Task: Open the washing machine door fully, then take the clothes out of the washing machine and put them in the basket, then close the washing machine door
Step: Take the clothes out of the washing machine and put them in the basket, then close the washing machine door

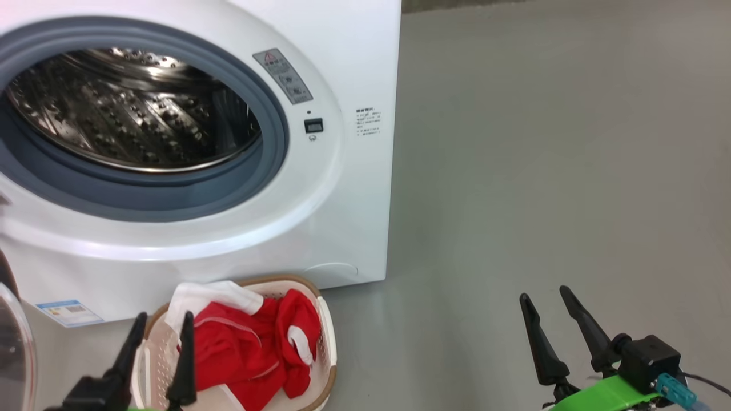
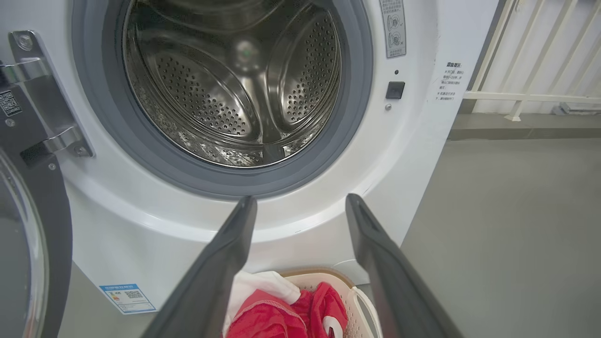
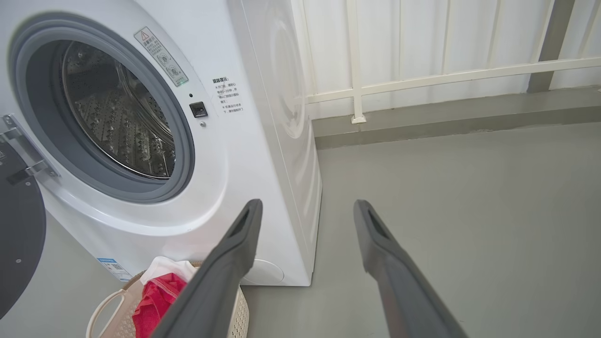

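Jaws apart, empty: left gripper [image 1: 164, 325], right gripper [image 1: 543, 294]. Open door [image 2: 58, 244] looks rigid, glossy, likely slippery. Push its outer rim, not the glass.

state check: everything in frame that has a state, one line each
door, open, swung out to the washer's left
drum, no clothes visible inside
clothes, in the basket
basket, on the floor in front of the washer, holding the clothes
left gripper, open, holding nothing, above the basket
right gripper, open, holding nothing, over bare floor
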